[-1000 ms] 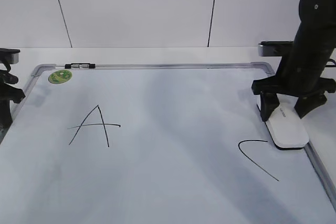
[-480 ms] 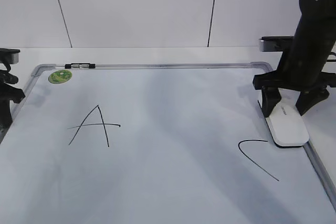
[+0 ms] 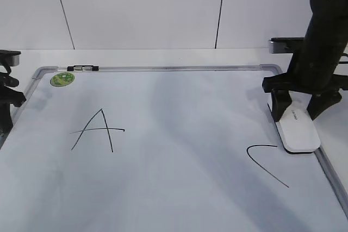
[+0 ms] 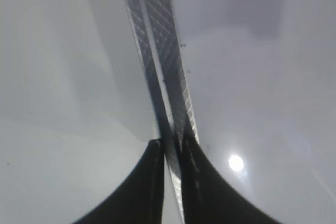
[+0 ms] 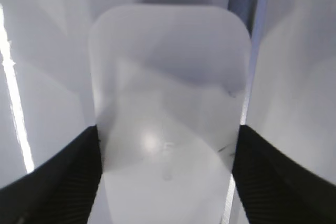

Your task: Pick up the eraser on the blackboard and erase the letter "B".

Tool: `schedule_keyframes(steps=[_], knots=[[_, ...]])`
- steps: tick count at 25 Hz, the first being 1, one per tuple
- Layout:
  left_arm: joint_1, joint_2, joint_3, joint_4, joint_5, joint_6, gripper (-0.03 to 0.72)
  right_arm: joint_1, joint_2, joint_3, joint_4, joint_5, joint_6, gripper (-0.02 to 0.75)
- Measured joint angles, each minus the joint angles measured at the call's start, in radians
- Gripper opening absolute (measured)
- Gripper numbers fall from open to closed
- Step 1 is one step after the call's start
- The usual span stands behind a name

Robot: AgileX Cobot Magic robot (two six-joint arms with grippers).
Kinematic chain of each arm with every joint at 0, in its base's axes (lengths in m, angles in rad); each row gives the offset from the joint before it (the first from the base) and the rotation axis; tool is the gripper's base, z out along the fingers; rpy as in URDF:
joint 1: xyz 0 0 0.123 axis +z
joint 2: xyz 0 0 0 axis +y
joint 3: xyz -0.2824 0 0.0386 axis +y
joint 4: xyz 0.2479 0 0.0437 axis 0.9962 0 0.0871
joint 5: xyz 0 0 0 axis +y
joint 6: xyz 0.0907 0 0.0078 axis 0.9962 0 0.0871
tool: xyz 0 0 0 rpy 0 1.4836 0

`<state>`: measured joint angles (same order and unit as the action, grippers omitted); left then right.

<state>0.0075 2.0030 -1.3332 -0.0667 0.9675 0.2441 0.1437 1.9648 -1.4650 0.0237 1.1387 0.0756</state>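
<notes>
The blackboard [image 3: 179, 188], a white dry-erase board with a grey metal frame, lies flat and fills most of the exterior view. On its surface are a black "A" [image 3: 98, 130] at left, a curved black stroke [image 3: 266, 162] at right that reads as part of a "C", and a round green sticker [image 3: 62, 79] at the far left corner, just beside a small black-and-clear clip [image 3: 82, 68] on the far frame rail. No letter "B" shows between the "A" and the curved stroke; that middle stretch is bare white.

The eraser [image 3: 297, 130], a white rounded block, lies on the board at the right, close against the right frame rail and just short of the top end of the curved stroke. The right gripper [image 3: 298, 108] stands over its far end with one finger [image 5: 58, 177] on each long side; the fingers look set against the eraser's flanks, though a firm clamp cannot be told.

The left gripper [image 4: 170, 153] hangs at the board's left edge, its dark fingertips nearly together over the frame rail [image 4: 157, 51], holding nothing.
</notes>
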Motion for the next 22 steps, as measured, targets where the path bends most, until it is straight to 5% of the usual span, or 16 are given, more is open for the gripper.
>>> schedule_keyframes(steps=[22], knots=[[0.0,0.0,0.0,0.0,0.0,0.0,0.045,0.0,0.0,-0.006,-0.013,0.0,0.0,0.643]])
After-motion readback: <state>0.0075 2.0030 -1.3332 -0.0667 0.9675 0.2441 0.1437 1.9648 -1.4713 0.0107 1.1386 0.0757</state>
